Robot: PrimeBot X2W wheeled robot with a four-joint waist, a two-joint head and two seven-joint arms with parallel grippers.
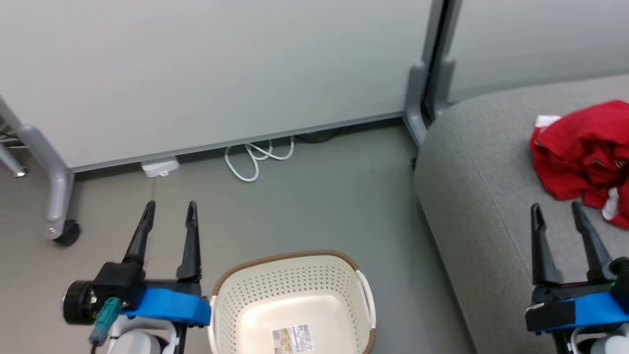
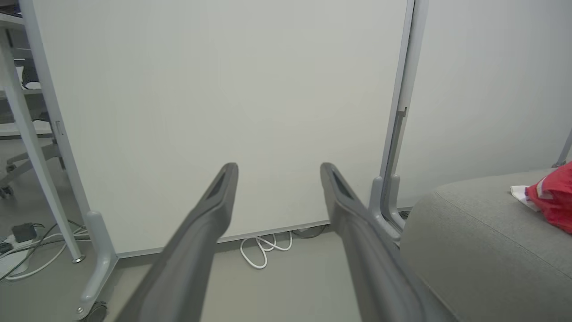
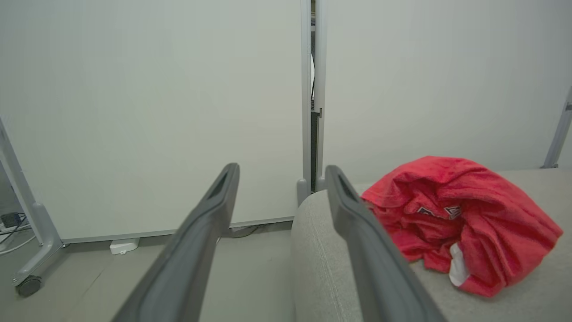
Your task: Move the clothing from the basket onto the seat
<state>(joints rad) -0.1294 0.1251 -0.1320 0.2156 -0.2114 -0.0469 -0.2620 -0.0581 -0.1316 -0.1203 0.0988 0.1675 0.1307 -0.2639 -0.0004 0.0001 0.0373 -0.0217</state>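
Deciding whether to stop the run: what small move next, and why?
Probably only tip the head down to check the basket: its visible floor shows no garment, the clothing lies on the seat, and the left hand and right hand are open, empty.

Shows the basket (image 1: 275,290) on the floor (image 1: 319,211), left of the seat (image 1: 481,196), with the clothing (image 1: 585,157) heaped on the seat's far right. Puts a coiled cable (image 1: 255,158) behind the basket, at the foot of the partition (image 1: 221,73).
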